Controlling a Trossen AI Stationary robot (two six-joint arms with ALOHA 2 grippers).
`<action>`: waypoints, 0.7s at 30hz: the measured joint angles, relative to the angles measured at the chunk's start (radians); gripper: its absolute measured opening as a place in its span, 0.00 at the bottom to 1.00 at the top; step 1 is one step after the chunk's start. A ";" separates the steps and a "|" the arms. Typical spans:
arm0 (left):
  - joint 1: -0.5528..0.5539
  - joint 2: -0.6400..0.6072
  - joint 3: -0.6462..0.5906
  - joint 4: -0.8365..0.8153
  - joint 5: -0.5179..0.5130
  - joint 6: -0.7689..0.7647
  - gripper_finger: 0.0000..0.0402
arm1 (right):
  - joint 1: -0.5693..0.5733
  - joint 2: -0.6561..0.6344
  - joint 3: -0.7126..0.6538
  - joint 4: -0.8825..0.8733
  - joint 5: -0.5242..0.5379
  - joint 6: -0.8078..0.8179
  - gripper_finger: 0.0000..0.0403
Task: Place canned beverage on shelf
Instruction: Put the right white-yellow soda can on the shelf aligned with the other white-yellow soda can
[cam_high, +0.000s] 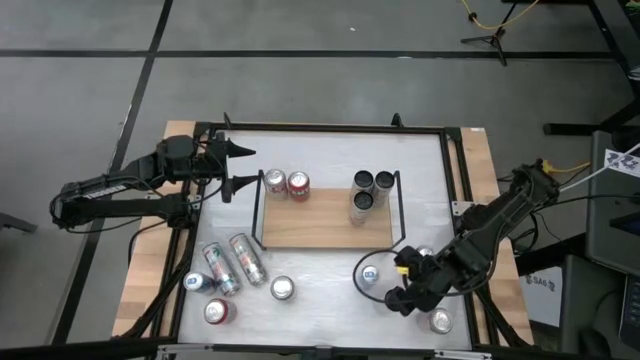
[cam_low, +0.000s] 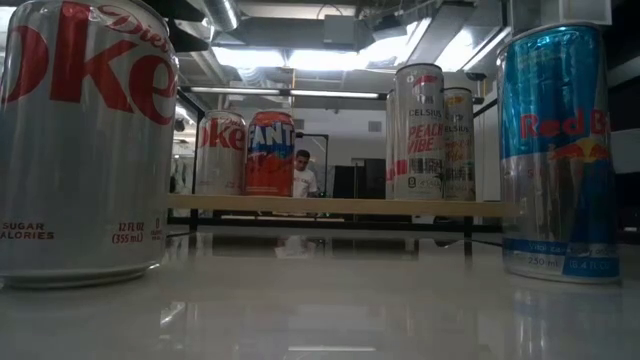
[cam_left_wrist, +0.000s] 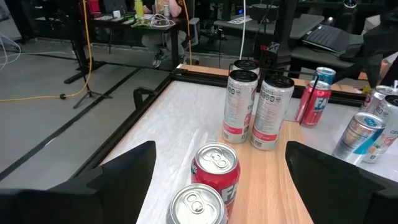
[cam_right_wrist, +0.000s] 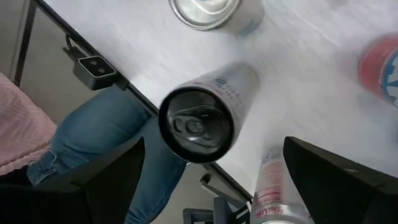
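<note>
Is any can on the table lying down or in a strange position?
Yes. Two tall cans lie on their sides on the white table, left of the shelf, side by side. The other cans stand upright; five are on the shelf. Nothing looks spilled.

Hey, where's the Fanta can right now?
The Fanta can stands on the shelf at its far left corner, beside the Diet Coke can, in front of the open left gripper.

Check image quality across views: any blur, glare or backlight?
Right wrist view: the red can at the edge is smeared, the dark-topped can reasonably sharp. Low view: ceiling lights blow out and reflect off the tabletop, cans backlit. High and left wrist views: even, sharp.
</note>
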 joint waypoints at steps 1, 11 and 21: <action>0.000 0.000 0.000 0.000 0.000 0.000 0.88 | -0.005 0.007 0.015 -0.012 0.004 -0.002 0.94; 0.000 0.000 0.000 -0.006 0.000 0.000 0.88 | -0.006 0.121 0.198 -0.186 0.041 -0.009 0.94; 0.000 0.000 0.000 -0.009 0.002 0.000 0.88 | -0.006 0.252 0.319 -0.305 0.040 -0.004 0.94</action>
